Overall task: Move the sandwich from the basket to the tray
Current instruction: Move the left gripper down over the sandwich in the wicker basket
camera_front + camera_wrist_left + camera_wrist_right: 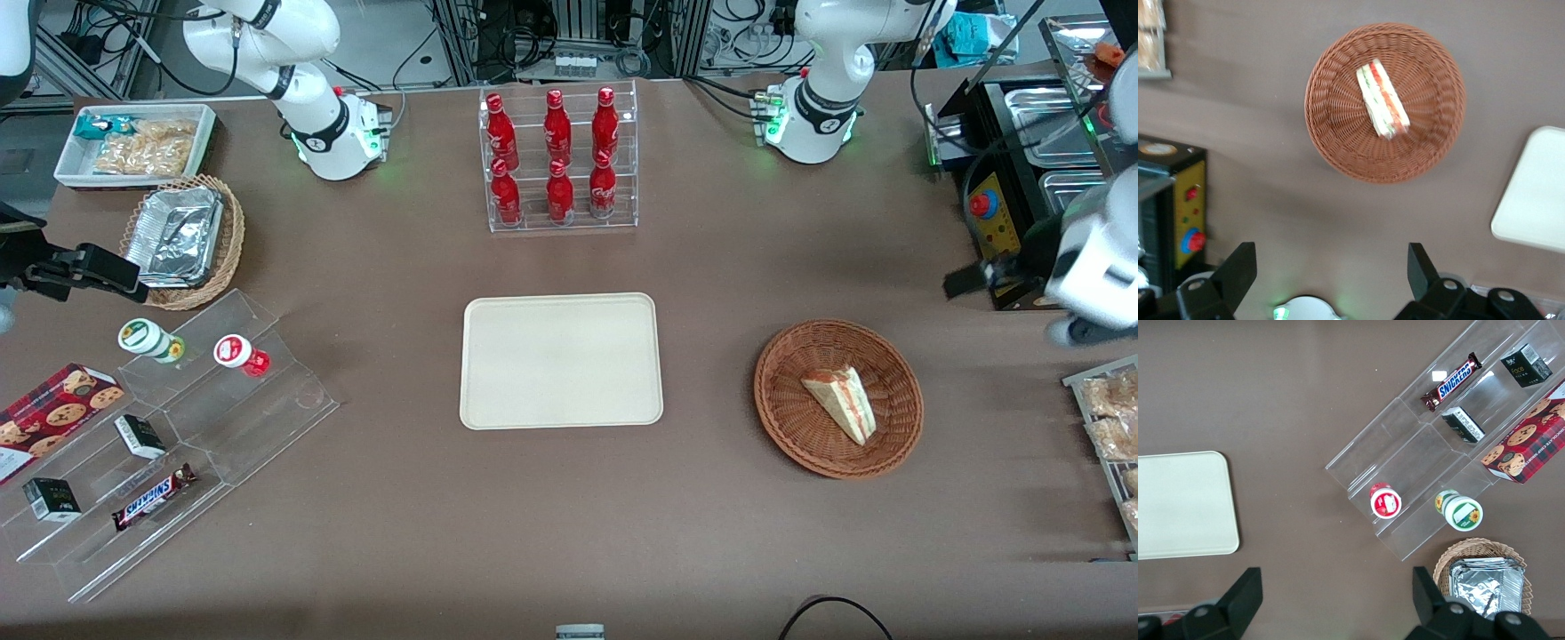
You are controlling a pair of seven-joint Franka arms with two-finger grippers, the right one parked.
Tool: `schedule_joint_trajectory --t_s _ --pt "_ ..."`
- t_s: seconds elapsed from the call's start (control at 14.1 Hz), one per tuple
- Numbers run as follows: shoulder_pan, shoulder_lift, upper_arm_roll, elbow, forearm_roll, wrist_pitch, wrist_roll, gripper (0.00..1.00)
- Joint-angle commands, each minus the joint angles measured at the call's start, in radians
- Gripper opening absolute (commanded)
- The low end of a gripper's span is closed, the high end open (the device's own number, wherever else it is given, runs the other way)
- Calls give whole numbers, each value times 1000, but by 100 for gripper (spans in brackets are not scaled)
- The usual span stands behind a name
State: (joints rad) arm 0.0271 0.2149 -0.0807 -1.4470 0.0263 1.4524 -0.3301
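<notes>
The sandwich (843, 402) (1382, 100), a pale wedge with red and green layers, lies in the round reddish-brown basket (782, 373) (1331, 127). The cream tray (560, 360) (1535, 193) (1178, 503) lies flat at the table's middle with nothing on it, beside the basket toward the parked arm's end. My gripper (973, 277) (1331, 267) hangs high over the table at the working arm's end, farther from the front camera than the basket and well apart from it. It is open, with nothing between its fingers (1238, 267).
A black control box with a red button (996, 209) (1188, 230) stands close beside the gripper. A wire rack of bagged snacks (1107, 418) sits at the table edge near the basket. A clear rack of red bottles (558, 160) stands farther back than the tray.
</notes>
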Motion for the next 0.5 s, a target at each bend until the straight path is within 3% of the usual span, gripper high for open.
schedule_joint_trajectory --t_s 0.0,0.43 --pt "-7 79 -5 -65 -2 118 -102 100" --pt "-30 296 -10 -111 -3 374 -300 100"
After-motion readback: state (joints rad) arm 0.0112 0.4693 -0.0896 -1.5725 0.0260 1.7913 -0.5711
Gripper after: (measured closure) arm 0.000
